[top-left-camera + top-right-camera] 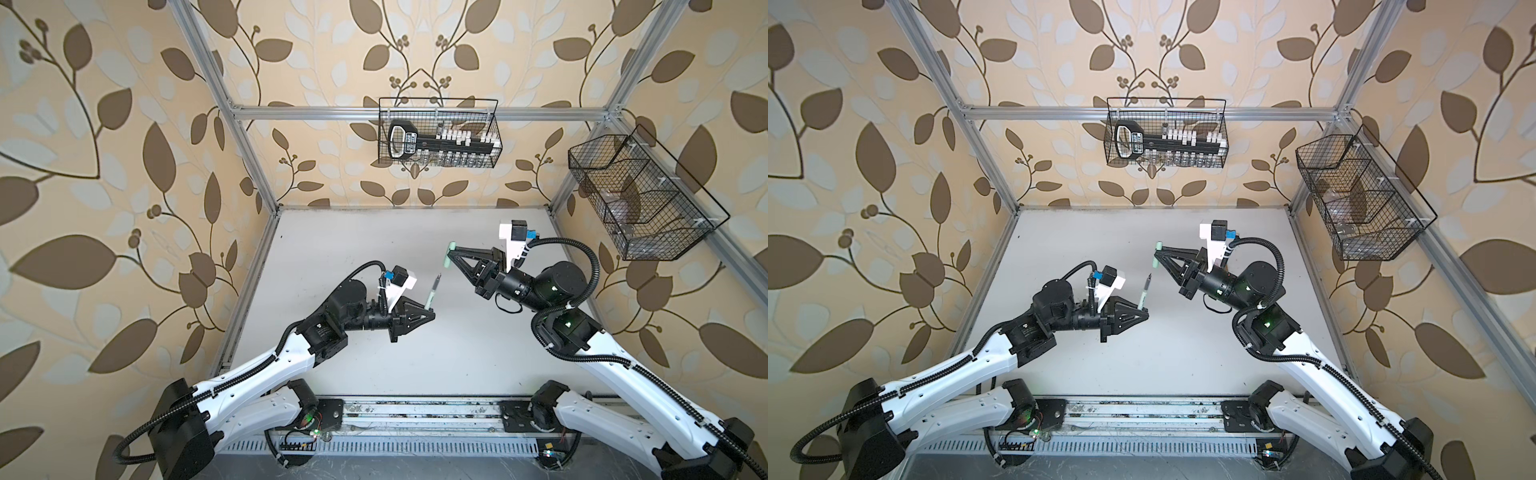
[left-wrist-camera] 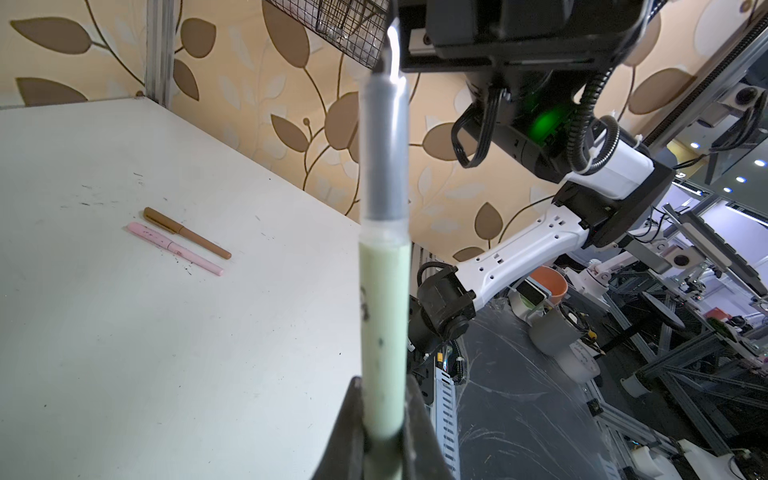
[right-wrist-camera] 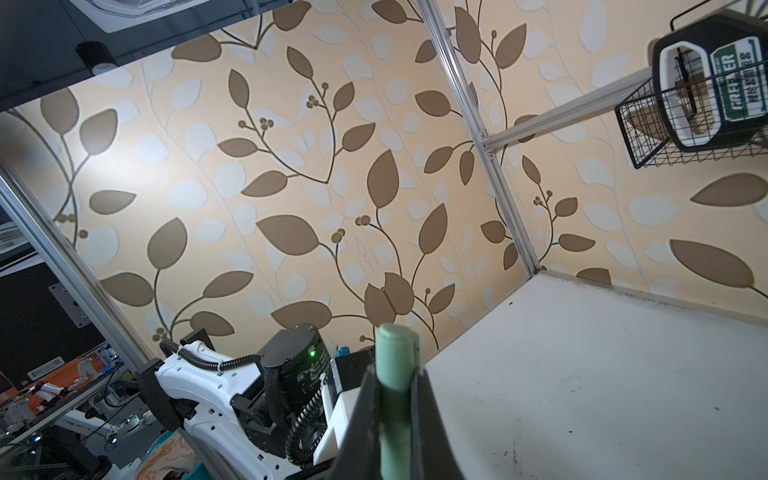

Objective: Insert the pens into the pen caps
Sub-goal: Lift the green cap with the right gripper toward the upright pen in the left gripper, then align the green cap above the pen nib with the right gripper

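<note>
Left jaws were clamped on pen point(image 1: 433, 293), right jaws on cap point(image 1: 449, 255), tip near it, not touching. Best move, I reckoned: align axes first, then push slowly.

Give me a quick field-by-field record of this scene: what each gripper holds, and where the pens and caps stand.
left gripper: shut on green pen, gripped near its rear end, tip end free
right gripper: shut on green cap
pen and cap: apart, not yet joined, both held above the table
brown pen: lying on the table, looks capped
pink pen: lying beside the brown one, looks capped
</note>
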Controlling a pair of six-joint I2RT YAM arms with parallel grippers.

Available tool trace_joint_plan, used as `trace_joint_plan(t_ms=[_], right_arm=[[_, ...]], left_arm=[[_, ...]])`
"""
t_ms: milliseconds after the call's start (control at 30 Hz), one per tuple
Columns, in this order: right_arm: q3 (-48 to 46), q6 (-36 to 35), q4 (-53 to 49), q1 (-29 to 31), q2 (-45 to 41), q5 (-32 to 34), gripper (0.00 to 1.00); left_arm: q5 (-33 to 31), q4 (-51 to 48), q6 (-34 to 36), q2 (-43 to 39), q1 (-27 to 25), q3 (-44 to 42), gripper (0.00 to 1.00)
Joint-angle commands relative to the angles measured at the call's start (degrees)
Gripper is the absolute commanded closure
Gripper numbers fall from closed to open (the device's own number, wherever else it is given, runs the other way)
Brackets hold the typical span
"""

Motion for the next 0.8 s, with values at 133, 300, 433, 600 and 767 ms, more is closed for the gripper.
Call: trace_joint_plan(t_ms=[133, 300, 433, 600, 767], right_arm=[[1.4, -0.6, -0.8, 0.3, 0.1, 0.2, 1.0], [3.9, -5.8, -11.7, 0.4, -0.6, 6.7, 1.0], [5.0, -11.1, -17.0, 2.8, -0.9, 12.7, 1.0], [4.5, -12.1, -16.7, 3.7, -1.1, 15.6, 1.0], [1.6, -11.3, -13.3, 4.7, -0.7, 18.8, 1.0]], left_arm=[[-2.1, -0.1, 1.3, -1.6, 0.3, 1.9, 1.0], [-35.3, -18.7, 10.1, 1.7, -5.9, 7.2, 1.0], [-52.9, -17.9, 14.8, 3.2, -14.0, 6.8, 1.0], [-54.0, -12.1, 13.0, -0.6, -14.6, 2.3, 1.0], [-53.5, -9.6, 12.3, -3.3, -14.7, 0.0, 1.0]])
